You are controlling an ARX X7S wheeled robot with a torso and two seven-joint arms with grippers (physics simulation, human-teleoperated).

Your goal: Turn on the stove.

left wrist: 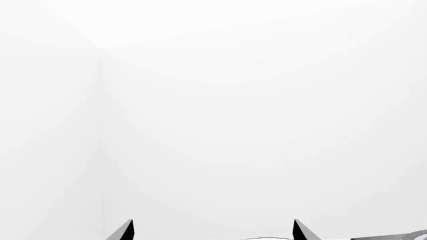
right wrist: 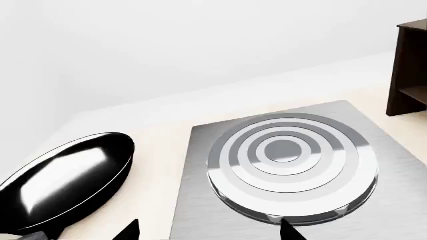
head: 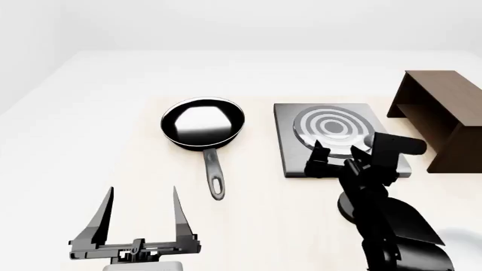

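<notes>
The stove (head: 289, 144) is a flat grey metal slab with raised concentric burner rings (head: 332, 129), at the right of the table. My right gripper (head: 336, 153) is open and empty, hovering over the slab's near edge. In the right wrist view the slab (right wrist: 200, 200) and rings (right wrist: 290, 160) lie just beyond my right gripper (right wrist: 208, 231). The knob shows partly in the head view, just in front of the slab; the right arm covers the slab's near edge. My left gripper (head: 143, 192) is open and empty at the near left, far from the stove. In the left wrist view the left gripper (left wrist: 213, 231) faces a blank white wall.
A black frying pan (head: 202, 123) lies left of the stove, its handle (head: 215, 176) pointing toward me; it also shows in the right wrist view (right wrist: 67, 175). A brown wooden box (head: 441, 113) stands right of the stove and appears in the right wrist view (right wrist: 410, 65).
</notes>
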